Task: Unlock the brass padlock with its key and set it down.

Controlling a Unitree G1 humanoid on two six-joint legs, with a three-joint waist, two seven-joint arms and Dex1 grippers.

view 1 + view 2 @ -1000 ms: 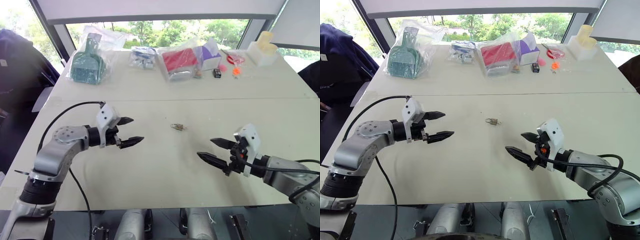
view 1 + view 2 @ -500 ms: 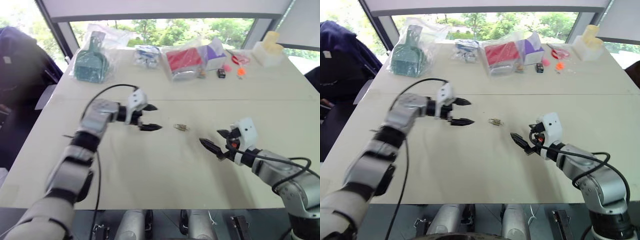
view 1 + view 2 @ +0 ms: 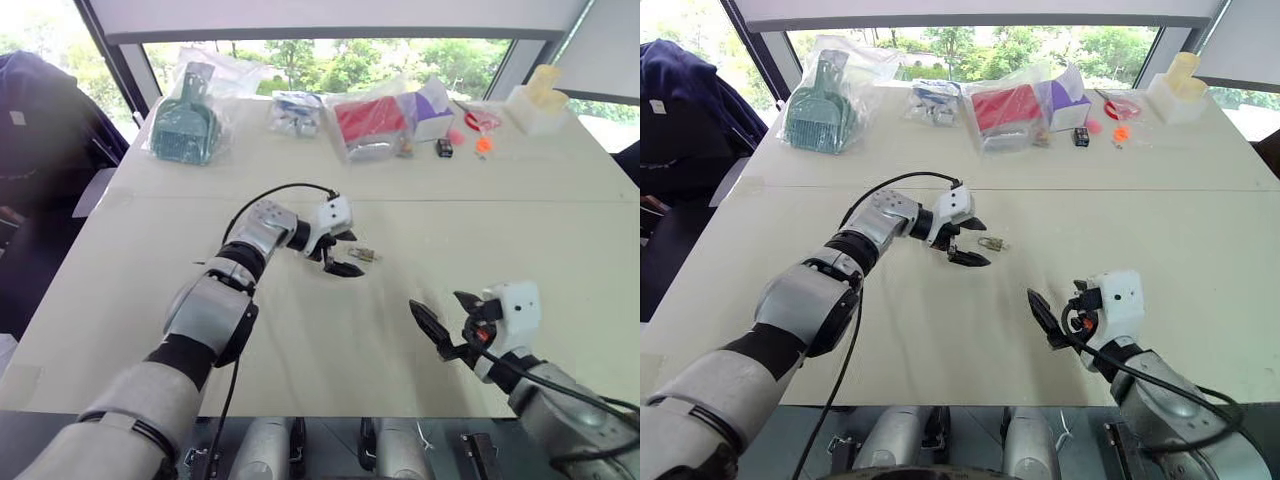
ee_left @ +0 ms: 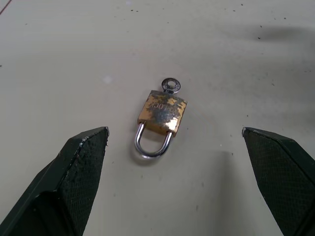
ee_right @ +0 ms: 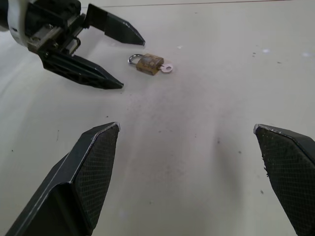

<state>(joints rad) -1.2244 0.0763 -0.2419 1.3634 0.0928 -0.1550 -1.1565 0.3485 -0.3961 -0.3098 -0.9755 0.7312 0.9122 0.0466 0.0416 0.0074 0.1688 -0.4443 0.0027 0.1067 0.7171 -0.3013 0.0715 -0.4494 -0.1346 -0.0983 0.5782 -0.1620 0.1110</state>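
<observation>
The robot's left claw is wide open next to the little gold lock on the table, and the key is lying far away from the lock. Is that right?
Not quite. The key isn't far away: it sticks out of the bottom of the brass padlock, as the left wrist view shows. The rest is right: the left gripper is wide open beside the lock, which lies on the table.

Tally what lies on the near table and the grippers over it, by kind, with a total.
Brass padlock: 1
Key, in the padlock's base: 1
Open grippers: 2, left gripper at the padlock, right gripper apart from it
Total: 4
</observation>
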